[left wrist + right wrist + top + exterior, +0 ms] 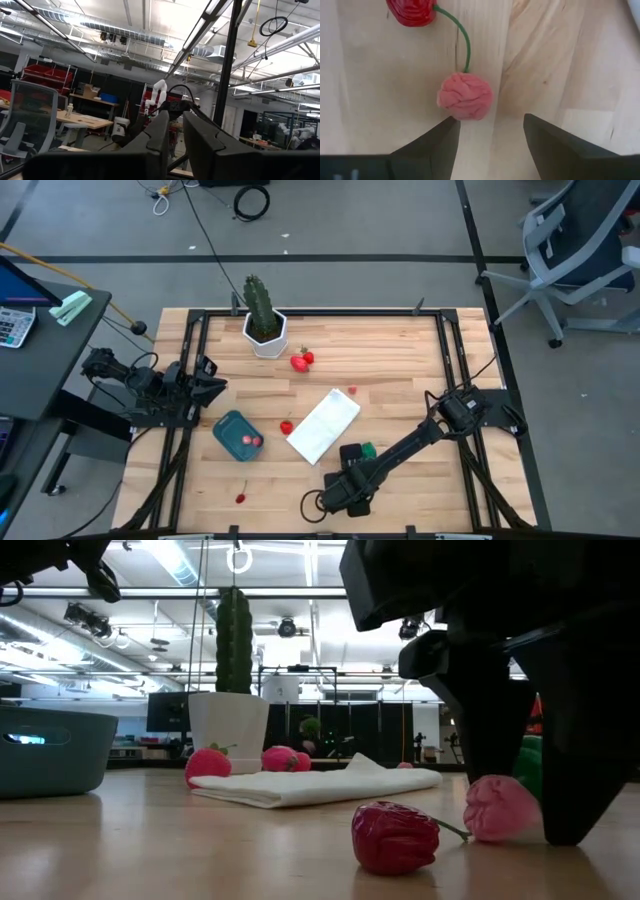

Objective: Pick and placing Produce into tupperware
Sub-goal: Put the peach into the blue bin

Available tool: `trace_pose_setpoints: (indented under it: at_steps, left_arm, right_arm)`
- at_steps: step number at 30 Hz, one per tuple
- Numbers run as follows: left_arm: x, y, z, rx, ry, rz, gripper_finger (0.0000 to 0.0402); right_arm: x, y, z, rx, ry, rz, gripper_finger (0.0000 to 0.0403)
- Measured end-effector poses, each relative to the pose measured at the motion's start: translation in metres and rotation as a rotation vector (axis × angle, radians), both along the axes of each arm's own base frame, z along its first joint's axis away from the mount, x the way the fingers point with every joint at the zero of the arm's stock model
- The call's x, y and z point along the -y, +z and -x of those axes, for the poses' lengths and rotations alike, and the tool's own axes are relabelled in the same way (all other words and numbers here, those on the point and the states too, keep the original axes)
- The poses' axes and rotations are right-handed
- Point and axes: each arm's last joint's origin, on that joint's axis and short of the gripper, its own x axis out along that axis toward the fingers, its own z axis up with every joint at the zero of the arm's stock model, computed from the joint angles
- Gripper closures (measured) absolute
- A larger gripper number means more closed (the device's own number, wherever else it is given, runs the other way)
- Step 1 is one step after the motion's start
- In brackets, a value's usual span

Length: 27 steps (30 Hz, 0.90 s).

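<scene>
Nearest you, the right gripper (490, 137) hangs low over the front of the wooden table (400, 360), fingers spread wide and holding nothing. Its wrist view shows what the high view hides under the arm: a pink wrinkled ball (465, 96) lies just beyond the fingertips, closer to one finger (432, 145) than centred in the gap, with a red cherry (411, 11) on a green stem just past it. The low view confirms both rest on the wood, the ball beside a dark finger.

From above, a green piece (368, 449) sits near the right arm, and a small red fruit (241, 498) lies alone near the front edge. Farther back, a white panel (323, 425) lies mid-table with a red fruit (287, 427) at its left. The teal tupperware (230, 434) already holds reddish pieces. Beyond, two strawberries (301, 360) sit beside the white cactus pot (265, 335).

The left gripper (215, 385) waits at the table's left edge; its wrist view shows the fingers (162, 132) close together, holding nothing.
</scene>
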Motion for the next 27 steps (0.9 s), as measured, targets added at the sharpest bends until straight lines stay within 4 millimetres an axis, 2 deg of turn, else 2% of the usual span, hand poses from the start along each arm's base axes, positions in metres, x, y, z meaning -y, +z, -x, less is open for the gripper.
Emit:
trace_pose_setpoints:
  at_steps: [13,27]
  left_arm:
    - [0.000,0.000,0.000,0.000,0.000,0.000,0.0334]
    - [0.000,0.000,0.000,0.000,0.000,0.000,0.0338]
  right_arm:
    - [-0.010,0.000,0.003,0.019,0.045,-0.007,0.0173]
    - [-0.012,0.001,-0.003,0.085,0.153,-0.007,0.0175]
